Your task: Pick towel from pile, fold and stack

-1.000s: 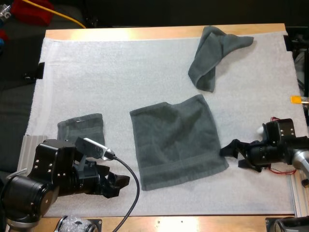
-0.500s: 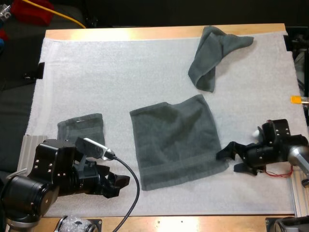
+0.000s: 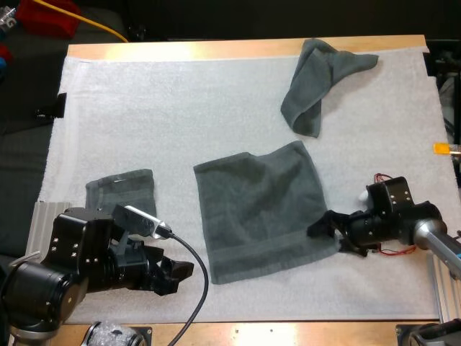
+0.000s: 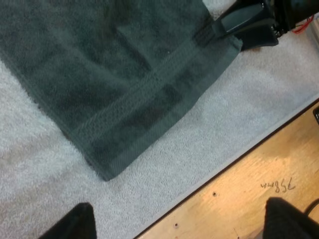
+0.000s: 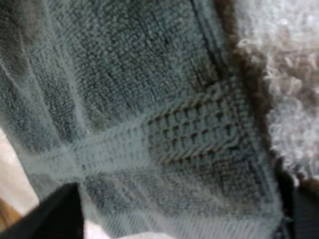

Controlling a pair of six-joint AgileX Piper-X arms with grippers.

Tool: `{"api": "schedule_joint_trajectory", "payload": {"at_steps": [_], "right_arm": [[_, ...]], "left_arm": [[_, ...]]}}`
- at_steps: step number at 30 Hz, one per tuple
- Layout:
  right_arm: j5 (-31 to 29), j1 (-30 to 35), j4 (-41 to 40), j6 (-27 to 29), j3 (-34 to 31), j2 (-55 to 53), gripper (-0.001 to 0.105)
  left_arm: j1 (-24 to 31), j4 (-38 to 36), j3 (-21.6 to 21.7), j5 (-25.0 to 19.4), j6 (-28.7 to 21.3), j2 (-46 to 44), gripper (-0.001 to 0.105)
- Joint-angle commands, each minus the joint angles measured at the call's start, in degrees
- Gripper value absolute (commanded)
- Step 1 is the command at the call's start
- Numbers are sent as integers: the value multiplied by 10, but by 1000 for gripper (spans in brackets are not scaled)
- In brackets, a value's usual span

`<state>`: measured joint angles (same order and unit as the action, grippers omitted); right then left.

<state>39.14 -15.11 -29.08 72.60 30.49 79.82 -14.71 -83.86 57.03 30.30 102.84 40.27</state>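
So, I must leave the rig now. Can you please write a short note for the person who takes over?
Left gripper: open, holds nothing, high over the near left of the mat.
Right gripper: open, at the near right corner of the flat towel, not yet gripping.
Things: flat towel at mid-mat; crumpled towel at the far right; folded towel at the near left.
Done: one towel folded, one spread flat.
Left: grip the corner, fold the flat towel, stack it on the folded towel; then probably the crumpled towel.
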Motion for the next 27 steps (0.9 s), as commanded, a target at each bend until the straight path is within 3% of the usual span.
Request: {"api": "schedule_joint_trajectory", "payload": {"at_steps": [1,8,9,13,19,27], "right_arm": [[-7,0,-1,0,0,3,62],[-31,0,-11,0,0,3,4],[-31,0,-13,0,0,3,0],[-34,0,-14,0,0,3,0],[-34,0,-14,0,0,3,0],[-34,0,-15,0,0,3,0]], "left_arm": [[-2,1,0,5,2,-1,66],[-2,31,-2,5,14,24,66],[-2,31,-4,5,17,27,66],[-2,66,-41,7,52,29,66],[-2,146,-126,57,136,29,66],[-2,249,-267,61,197,29,66]]}}
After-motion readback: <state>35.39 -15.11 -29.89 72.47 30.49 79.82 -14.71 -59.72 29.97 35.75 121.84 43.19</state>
